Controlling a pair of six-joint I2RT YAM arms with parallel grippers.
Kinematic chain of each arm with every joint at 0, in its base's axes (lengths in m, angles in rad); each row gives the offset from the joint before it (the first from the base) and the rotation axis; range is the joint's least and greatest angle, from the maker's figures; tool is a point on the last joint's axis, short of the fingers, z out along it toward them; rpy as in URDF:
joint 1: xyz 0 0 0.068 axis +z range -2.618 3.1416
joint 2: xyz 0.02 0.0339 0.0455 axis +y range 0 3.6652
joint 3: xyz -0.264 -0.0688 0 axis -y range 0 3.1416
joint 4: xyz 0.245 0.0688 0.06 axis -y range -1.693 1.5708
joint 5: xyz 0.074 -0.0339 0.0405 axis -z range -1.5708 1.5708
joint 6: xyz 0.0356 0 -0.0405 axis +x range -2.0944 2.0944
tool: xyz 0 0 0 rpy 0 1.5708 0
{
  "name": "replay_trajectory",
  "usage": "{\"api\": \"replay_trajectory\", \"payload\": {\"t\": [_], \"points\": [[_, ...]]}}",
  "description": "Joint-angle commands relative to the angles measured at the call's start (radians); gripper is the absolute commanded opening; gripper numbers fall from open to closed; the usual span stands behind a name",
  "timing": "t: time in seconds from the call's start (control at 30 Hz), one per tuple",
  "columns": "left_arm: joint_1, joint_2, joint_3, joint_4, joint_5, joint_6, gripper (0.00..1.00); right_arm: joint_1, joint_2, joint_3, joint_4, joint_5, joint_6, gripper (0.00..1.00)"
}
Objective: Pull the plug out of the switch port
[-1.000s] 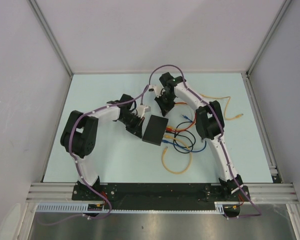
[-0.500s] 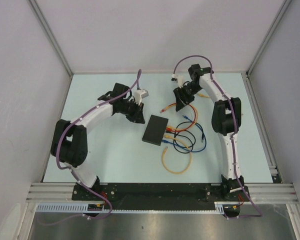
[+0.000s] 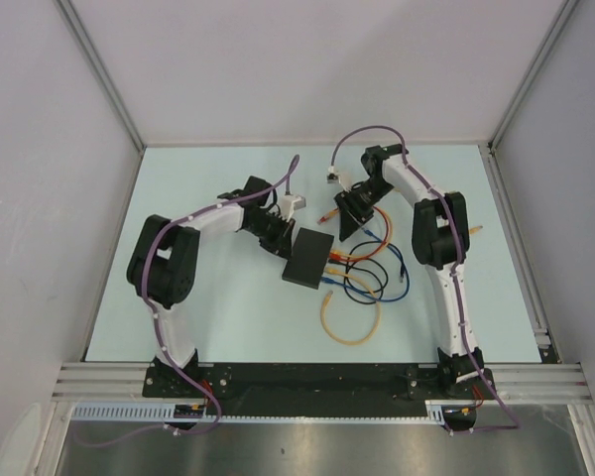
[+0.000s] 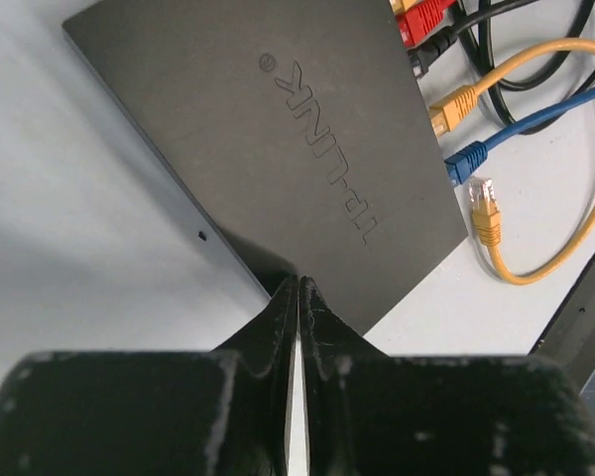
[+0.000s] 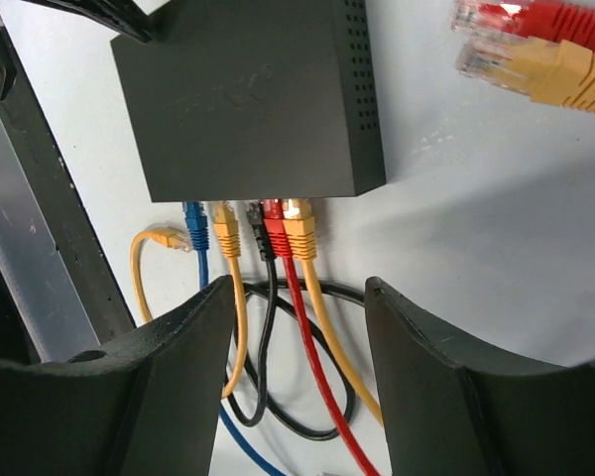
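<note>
The switch (image 3: 309, 258) is a flat black box in the middle of the table, with its logo face (image 4: 278, 129) up. Several plugs sit in its port side: blue (image 5: 193, 223), yellow (image 5: 224, 230), black (image 5: 258, 236), red (image 5: 276, 233) and orange-yellow (image 5: 299, 233). My right gripper (image 5: 299, 293) hangs open just behind these plugs, straddling their cables and holding nothing. My left gripper (image 4: 297, 283) is shut and empty. Its tips rest at the switch's corner on the side away from the ports.
A loose yellow plug (image 5: 169, 238) lies beside the blue one, outside the ports. Two more free plugs, red (image 5: 496, 18) and yellow (image 5: 535, 69), lie off the switch's far corner. Cable loops (image 3: 362, 288) spread out from the port side.
My right gripper has opened; it swung away and came back close to the port side. My left gripper drew back from the switch, then returned to its corner.
</note>
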Motion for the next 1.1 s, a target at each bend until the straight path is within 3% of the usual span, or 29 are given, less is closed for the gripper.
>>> {"api": "replay_trajectory", "payload": {"t": [0.0,0.43,1.07], "points": [[-0.020,0.020,0.048,0.007,-0.052,0.021,0.07,-0.004,0.041,0.017,-0.040,-0.019,0.006,0.60],[-0.027,0.059,0.051,0.001,-0.078,0.026,0.06,0.028,0.135,0.020,-0.049,-0.071,0.015,0.60],[-0.029,0.071,0.060,0.000,-0.093,0.029,0.05,0.052,0.204,0.056,-0.028,-0.059,0.054,0.45]]}}
